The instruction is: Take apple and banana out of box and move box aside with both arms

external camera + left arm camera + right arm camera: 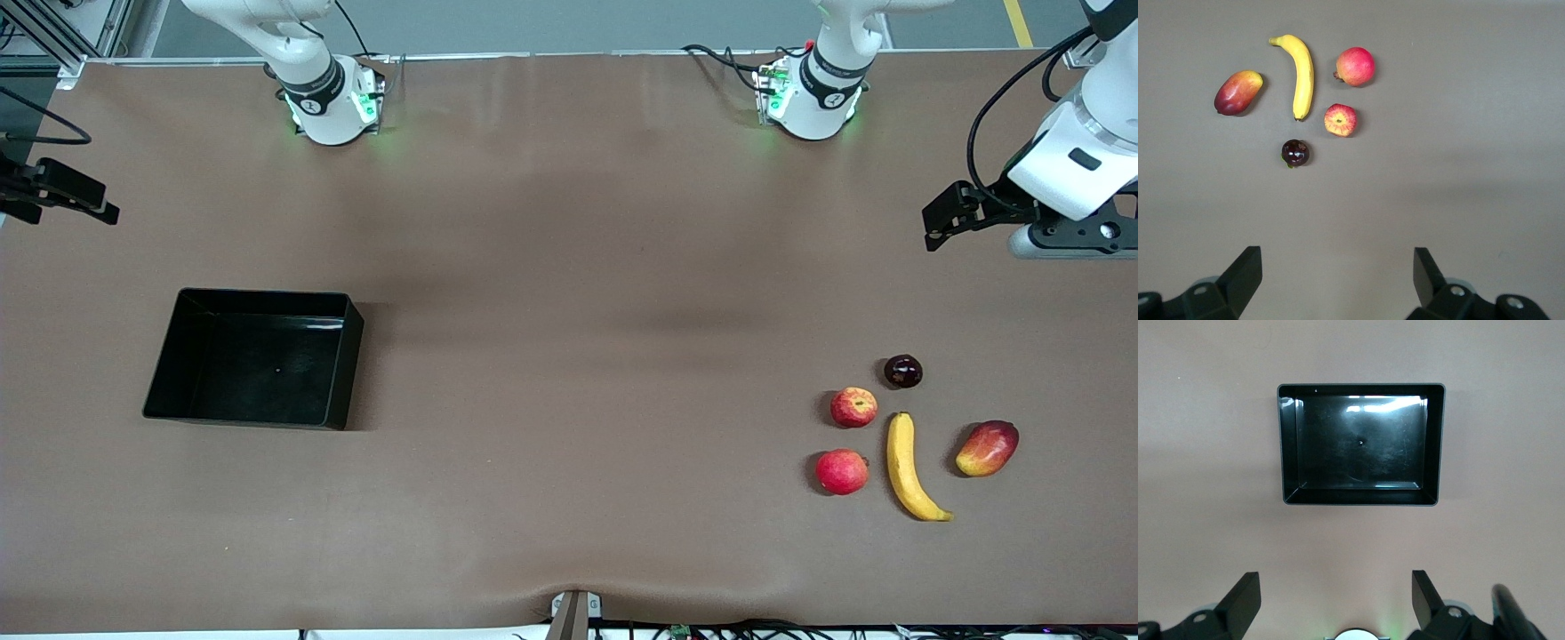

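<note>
Two arms, both largely cut off by the front view's edges. The table (569, 222) lies brown and wide. The box (253, 357) sits toward the right arm's end, its black floor glinting in the right wrist view, nothing in it. The right pincer (84, 200) hangs over the table's edge at that end, only partly in frame; its wrist view shows both fingers (1245, 597) spread wide, holding nothing. The left pincer (947, 218) hovers over the left arm's end, fingers (1245, 273) also wide apart and bare-handed.

Fruit cluster next, toward the left arm's end: the banana (909, 467) lies between the mango (987, 448) and an apple and a pomegranate. The streaked apple (853, 407) is farther from the front camera than the pinkish-red pomegranate (842, 471). Smallest, a dark round fruit (902, 371), hard to identify.
</note>
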Controlling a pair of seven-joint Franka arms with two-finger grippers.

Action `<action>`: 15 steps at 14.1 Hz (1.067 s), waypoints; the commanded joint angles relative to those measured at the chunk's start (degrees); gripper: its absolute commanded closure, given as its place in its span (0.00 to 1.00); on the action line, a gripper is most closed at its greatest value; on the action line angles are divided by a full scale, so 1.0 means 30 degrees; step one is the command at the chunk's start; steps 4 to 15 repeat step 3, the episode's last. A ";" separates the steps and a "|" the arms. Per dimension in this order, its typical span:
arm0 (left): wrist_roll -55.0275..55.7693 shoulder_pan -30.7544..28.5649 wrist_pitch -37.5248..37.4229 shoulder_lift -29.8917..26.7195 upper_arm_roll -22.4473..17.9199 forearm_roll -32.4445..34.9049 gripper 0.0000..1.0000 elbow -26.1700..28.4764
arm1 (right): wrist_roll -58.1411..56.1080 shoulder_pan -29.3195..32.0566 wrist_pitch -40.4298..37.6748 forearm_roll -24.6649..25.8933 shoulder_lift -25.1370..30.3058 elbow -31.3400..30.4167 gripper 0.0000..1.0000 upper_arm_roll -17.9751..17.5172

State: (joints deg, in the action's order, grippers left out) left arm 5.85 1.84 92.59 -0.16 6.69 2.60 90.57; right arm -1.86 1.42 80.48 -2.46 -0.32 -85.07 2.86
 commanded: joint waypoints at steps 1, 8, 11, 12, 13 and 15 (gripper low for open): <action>0.0220 0.0059 0.0044 -0.0209 -0.0121 -0.0369 0.00 -0.0015 | -0.0200 0.0083 0.1177 0.0350 0.1802 -0.2459 0.00 0.0070; 0.0220 0.0059 -0.0189 -0.0209 -0.0121 -0.0369 0.00 -0.0103 | -0.0229 0.0112 0.1504 0.0379 0.1748 -0.2378 0.00 0.0071; 0.0220 0.0059 -0.0189 -0.0209 -0.0121 -0.0369 0.00 -0.0103 | -0.0229 0.0112 0.1504 0.0379 0.1748 -0.2378 0.00 0.0071; 0.0220 0.0059 -0.0189 -0.0209 -0.0121 -0.0369 0.00 -0.0103 | -0.0229 0.0112 0.1504 0.0379 0.1748 -0.2378 0.00 0.0071; 0.0220 0.0059 -0.0189 -0.0209 -0.0121 -0.0369 0.00 -0.0103 | -0.0229 0.0112 0.1504 0.0379 0.1748 -0.2378 0.00 0.0071; 0.0220 0.0059 -0.0189 -0.0209 -0.0121 -0.0369 0.00 -0.0103 | -0.0229 0.0112 0.1504 0.0379 0.1748 -0.2378 0.00 0.0071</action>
